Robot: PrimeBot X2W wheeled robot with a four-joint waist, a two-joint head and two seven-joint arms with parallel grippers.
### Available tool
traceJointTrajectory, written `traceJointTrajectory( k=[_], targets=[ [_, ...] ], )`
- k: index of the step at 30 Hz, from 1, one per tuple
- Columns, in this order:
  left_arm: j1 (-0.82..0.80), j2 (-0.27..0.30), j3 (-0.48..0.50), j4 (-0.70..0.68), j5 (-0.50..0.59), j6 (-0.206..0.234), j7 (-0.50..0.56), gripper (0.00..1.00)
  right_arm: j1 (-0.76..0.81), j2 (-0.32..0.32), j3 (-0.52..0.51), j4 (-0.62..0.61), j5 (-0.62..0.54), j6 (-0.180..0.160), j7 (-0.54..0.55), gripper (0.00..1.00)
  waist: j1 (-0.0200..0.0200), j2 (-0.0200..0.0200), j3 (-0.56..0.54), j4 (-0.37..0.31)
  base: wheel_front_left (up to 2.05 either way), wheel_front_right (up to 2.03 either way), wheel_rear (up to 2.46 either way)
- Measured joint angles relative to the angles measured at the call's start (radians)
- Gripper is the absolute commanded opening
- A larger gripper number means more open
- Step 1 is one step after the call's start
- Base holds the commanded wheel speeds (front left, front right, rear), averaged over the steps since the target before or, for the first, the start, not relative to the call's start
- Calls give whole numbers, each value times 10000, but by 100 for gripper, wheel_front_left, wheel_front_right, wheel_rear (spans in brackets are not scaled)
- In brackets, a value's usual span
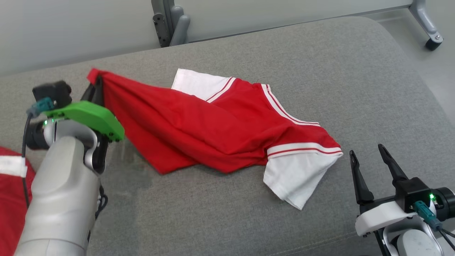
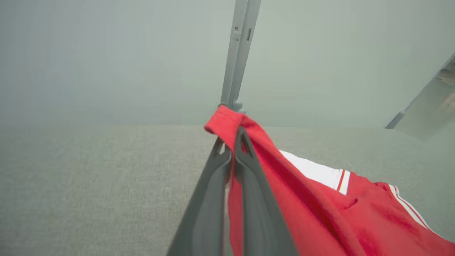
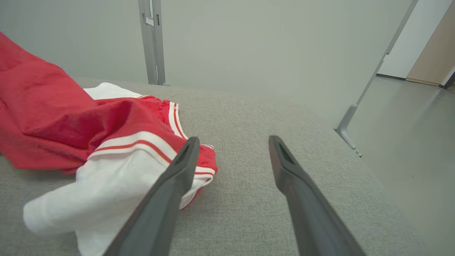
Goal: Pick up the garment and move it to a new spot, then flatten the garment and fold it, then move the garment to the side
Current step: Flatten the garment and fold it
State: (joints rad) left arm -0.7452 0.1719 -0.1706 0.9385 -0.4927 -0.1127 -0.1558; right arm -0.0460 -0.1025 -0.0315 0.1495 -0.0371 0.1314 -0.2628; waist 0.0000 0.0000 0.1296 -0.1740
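**Fig.** Head, L-wrist and R-wrist views; positions given rel. to the grey post [image 1: 170, 21] at the far edge.

The garment [image 1: 213, 131], a red shirt w/ white sleeves and red-white striped trim, lay crumpled on the grey padded surface [image 1: 320, 71]. It sat in front of the post and spread from there toward the robot's right.

The L pincer [image 1: 97, 83] was left of the post and nearer the robot, closed on a red corner of the garment. In the L-wrist view [image 2: 231, 142] its two fingers were pressed together w/ red fabric pinched between them and folded over the tips, the post directly behind. That corner was held clear of the surface, the cloth sloping down from it. The rest of the shirt rested on the surface.

The R pincer [image 1: 366, 151] was well right of the post and close to the robot, open and empty, jaws spread wide. Its tips were near the white sleeve [image 1: 298, 177] but apart from it.

A second red cloth [image 1: 10, 199] w/ a white band lay far left of the post, beside the L forearm.
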Motion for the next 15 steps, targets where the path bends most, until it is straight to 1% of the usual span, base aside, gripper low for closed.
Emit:
traceJointTrajectory(
  k=[4,9,13,15],
  targets=[
    [-1073,-40,-347,-288,343,-15,-422,0,62,-79,-8,38,0,0,0,100,0,0,-237,-75,0,0,0],
    [-1910,-407,-1034,-1221,704,-104,-803,0,370,-219,-100,94,2,0,0,100,0,0,-608,-61,0,0,0],
    [-1631,-851,-1864,-2435,631,-151,-917,0,523,-226,-142,75,0,0,0,100,0,0,-856,90,0,0,0],
    [-787,-974,-2351,-3160,453,-161,-920,0,625,-190,-151,54,0,0,0,100,0,0,-921,225,0,0,0]
  ],
)
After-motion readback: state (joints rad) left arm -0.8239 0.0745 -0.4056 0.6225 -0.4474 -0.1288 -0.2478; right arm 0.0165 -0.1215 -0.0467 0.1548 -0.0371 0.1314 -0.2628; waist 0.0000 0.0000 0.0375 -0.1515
